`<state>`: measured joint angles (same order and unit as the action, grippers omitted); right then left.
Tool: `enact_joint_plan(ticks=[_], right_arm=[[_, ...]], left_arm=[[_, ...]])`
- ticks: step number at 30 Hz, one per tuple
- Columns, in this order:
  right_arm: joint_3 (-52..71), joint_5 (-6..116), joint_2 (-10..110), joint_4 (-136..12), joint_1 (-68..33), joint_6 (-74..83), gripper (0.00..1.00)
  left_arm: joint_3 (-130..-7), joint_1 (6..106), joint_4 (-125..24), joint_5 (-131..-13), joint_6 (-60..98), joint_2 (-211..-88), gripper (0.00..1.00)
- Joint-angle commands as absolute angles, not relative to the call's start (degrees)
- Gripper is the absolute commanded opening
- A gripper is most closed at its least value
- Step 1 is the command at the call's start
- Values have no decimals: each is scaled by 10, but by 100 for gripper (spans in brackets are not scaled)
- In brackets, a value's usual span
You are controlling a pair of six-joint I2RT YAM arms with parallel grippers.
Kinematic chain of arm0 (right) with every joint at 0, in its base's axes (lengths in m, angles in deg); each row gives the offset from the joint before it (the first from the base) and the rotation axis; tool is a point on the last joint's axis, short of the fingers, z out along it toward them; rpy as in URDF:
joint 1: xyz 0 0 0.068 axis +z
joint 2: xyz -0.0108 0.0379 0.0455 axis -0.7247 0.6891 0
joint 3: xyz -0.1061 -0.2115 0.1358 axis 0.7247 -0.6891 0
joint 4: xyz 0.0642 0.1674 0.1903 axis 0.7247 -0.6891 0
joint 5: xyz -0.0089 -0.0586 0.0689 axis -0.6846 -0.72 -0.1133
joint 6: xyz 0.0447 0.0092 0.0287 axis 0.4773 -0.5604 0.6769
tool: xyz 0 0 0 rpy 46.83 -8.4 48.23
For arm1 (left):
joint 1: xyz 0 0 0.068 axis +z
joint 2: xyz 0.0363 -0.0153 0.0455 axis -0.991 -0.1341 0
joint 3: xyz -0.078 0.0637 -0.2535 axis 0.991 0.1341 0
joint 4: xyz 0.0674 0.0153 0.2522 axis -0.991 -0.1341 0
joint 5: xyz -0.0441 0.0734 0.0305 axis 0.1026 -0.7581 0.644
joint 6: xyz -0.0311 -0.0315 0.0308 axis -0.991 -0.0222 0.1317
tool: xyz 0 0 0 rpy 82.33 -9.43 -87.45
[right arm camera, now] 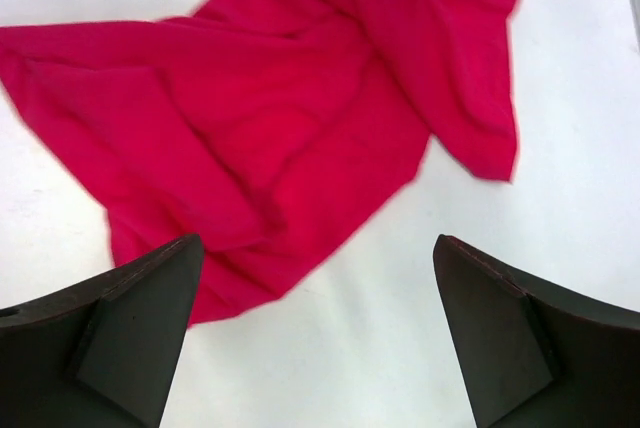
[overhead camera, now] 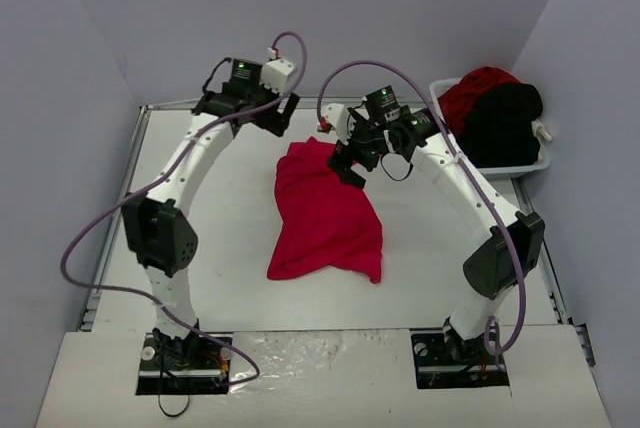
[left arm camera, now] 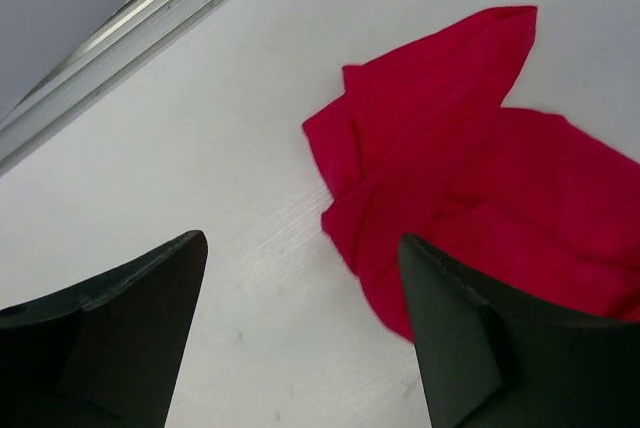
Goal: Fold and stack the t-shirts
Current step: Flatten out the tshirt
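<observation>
A bright red t-shirt [overhead camera: 325, 216] lies crumpled and loosely spread in the middle of the white table. It also shows in the left wrist view [left arm camera: 480, 178] and the right wrist view [right arm camera: 270, 118]. My left gripper [overhead camera: 280, 120] hovers open and empty over the table's far edge, just left of the shirt's top corner. My right gripper [overhead camera: 350, 163] hovers open and empty at the shirt's upper right edge. Another red t-shirt [overhead camera: 470, 90] and a black t-shirt [overhead camera: 505, 123] are heaped in the basket at the far right.
A white plastic basket [overhead camera: 525, 166] stands at the table's far right corner. A metal rail [left arm camera: 140, 23] runs along the table's far edge. Grey walls close in the back and both sides.
</observation>
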<state>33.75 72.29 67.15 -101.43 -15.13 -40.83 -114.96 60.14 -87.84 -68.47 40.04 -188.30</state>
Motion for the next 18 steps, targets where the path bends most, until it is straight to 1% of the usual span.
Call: enact_joint_plan(ticks=[1, 2, 4, 5, 7, 8, 9, 11, 15, 18], right_arm=[[329, 706, 688, -1003, -180, -423, 95], [331, 709, 697, -998, -195, -424, 95], [357, 721, 734, -995, -208, -425, 95], [372, 723, 749, -994, -214, -424, 95], [402, 731, 799, -995, -235, -419, 95], [436, 733, 816, -995, -242, -408, 95], [453, 738, 850, -996, -255, -401, 95], [501, 747, 882, -996, -265, -392, 95], [568, 746, 963, -996, -276, -378, 95], [618, 740, 1009, -996, -277, -374, 96]], left_arm=[[-1064, 630, -860, -648, 386, -1755, 76], [-983, 634, -855, -639, 390, -1710, 76], [-902, 637, -836, -624, 406, -1663, 76], [-830, 637, -827, -614, 413, -1620, 77], [-778, 643, -819, -586, 432, -1585, 77], [-746, 644, -832, -554, 446, -1559, 77], [-735, 643, -841, -537, 451, -1550, 77], [-712, 638, -853, -499, 454, -1525, 77], [-661, 590, -862, -473, 476, -1501, 77], [-647, 570, -856, -465, 479, -1500, 77]])
